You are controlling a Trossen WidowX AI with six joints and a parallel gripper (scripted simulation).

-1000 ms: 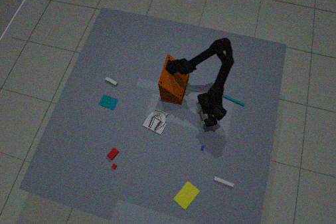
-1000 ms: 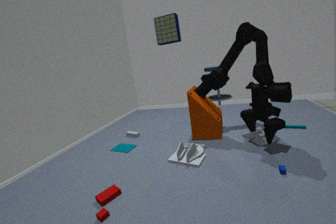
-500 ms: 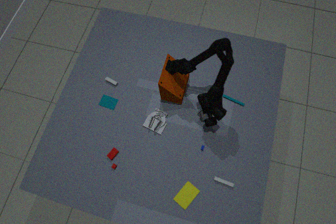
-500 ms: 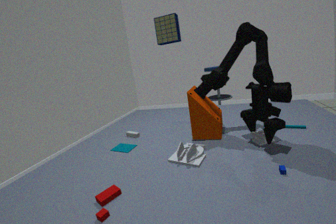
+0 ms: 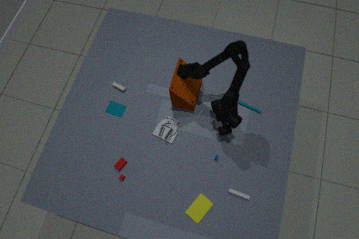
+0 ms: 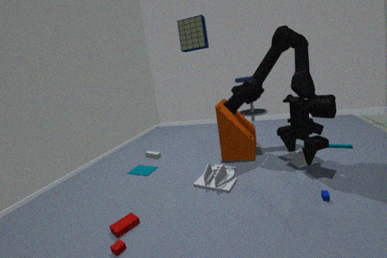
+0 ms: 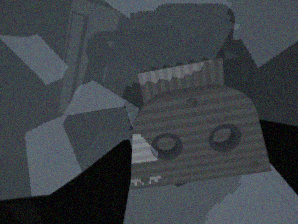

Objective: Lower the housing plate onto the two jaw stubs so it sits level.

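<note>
The white base plate lies flat in front of the orange stand. Two grey jaws stand up on it side by side. The grey housing plate is low over the mat, right of the orange stand and away from the base. Its ribbed face shows two round holes. My gripper points down, its fingers wide at the two side edges of the housing plate, shut on it. In the top view the arm hides most of the plate. Its exact height is hard to tell.
The arm is mounted on the orange stand. A teal bar lies behind the gripper, a blue block in front. Red blocks, a teal tile, a yellow tile and white bars lie farther out.
</note>
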